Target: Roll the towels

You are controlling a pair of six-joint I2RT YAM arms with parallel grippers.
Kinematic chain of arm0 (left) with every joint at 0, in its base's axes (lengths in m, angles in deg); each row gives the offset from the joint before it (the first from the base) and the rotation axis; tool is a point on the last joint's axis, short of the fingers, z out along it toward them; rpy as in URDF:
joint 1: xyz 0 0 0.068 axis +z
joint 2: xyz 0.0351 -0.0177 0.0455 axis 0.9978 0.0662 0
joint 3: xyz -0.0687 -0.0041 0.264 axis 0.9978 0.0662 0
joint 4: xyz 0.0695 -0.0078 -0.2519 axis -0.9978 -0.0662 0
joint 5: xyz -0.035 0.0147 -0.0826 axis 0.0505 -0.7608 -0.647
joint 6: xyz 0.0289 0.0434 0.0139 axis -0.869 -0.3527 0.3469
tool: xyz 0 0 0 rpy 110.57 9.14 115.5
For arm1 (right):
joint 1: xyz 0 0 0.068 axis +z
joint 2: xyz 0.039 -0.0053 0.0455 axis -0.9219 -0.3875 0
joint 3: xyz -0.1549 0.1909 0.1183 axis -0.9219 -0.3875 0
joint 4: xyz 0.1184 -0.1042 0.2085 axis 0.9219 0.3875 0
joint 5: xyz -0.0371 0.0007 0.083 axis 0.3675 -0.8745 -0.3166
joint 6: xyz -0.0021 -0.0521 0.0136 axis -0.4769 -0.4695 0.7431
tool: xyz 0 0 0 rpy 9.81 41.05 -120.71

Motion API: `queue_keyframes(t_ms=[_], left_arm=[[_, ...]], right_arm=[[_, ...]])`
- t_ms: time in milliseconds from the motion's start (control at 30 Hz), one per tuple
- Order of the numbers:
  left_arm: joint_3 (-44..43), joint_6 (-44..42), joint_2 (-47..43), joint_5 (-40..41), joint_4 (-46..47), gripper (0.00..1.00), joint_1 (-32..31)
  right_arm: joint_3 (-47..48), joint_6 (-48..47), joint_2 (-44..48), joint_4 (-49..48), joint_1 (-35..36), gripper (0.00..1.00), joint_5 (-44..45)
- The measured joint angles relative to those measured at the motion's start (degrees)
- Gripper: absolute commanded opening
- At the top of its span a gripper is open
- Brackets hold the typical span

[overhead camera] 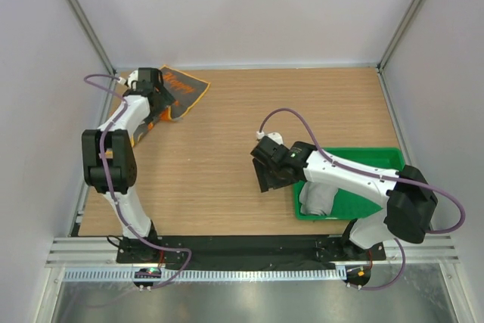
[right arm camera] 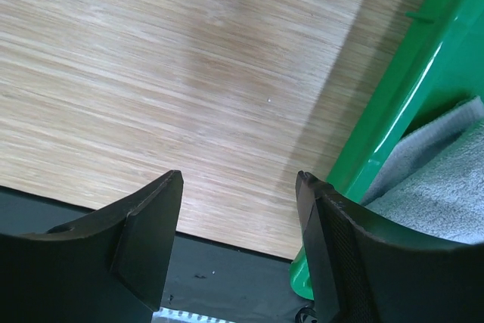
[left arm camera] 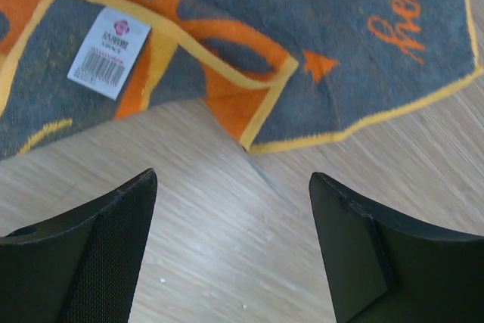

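The wooden table (overhead camera: 227, 111) carried everything. A green tray (overhead camera: 363, 158) sat at its near right corner. The dark grey towel (overhead camera: 187, 88) with orange print lay unrolled and rumpled at the far left corner, one yellow-edged flap folded over to show its orange back. The light grey towel (overhead camera: 316, 199) lay bundled inside the tray, against its near left wall. The left gripper (left arm camera: 234, 179) hung over bare wood just short of the dark towel's folded edge, jaws spread wide and holding nothing. The right gripper (right arm camera: 240, 175) hovered over the table just beside the tray's left wall, jaws apart and empty. A white barcode label (left arm camera: 108, 52) showed on the dark towel.
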Motion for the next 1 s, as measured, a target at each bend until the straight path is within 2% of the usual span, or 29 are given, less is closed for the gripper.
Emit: queue_keyframes(t_ms=[267, 467, 567, 600, 667, 700, 767, 867, 1000], left_arm=[[-12.0, -0.92, 13.46, 0.5, -1.77, 0.8, 4.92], [-21.11, -0.92, 21.77, -0.94, -4.98, 0.68, 6.49], [-21.49, -0.55, 23.23, -2.58, -5.75, 0.53, 6.23], [-21.49, -0.37, 23.5, -2.97, -5.97, 0.45, 6.21], [-21.46, 0.24, 23.65, -3.8, -6.23, 0.39, 6.19], [-21.42, 0.35, 23.65, -4.28, -6.19, 0.27, 6.19], [-21.4, 0.72, 23.65, -5.25, -6.08, 0.12, 6.21], [-20.76, 0.87, 23.65, -6.75, -5.77, 0.02, 6.19], [-18.93, 1.18, 22.84, -7.8, -4.13, 0.0, 6.19]], right_arm=[[-0.98, -0.26, -0.63, -0.83, 0.0, 0.68, -0.94], [-1.01, -1.07, -3.89, -1.4, 0.0, 0.68, -1.62], [-0.98, -1.31, -4.87, -1.57, 0.0, 0.68, -1.75], [-1.01, -1.33, -4.98, -1.62, 0.0, 0.68, -1.84], [-1.01, -1.38, -4.98, -1.81, 0.0, 0.68, -1.9], [-1.05, -1.38, -4.98, -1.97, 0.0, 0.68, -1.97], [-1.66, -1.31, -5.01, -2.56, 0.0, 0.68, -2.1], [-3.76, -1.09, -4.98, -2.97, 0.0, 0.68, -1.99], [-7.48, 0.07, -4.92, -2.78, -0.15, 0.68, -1.29]])
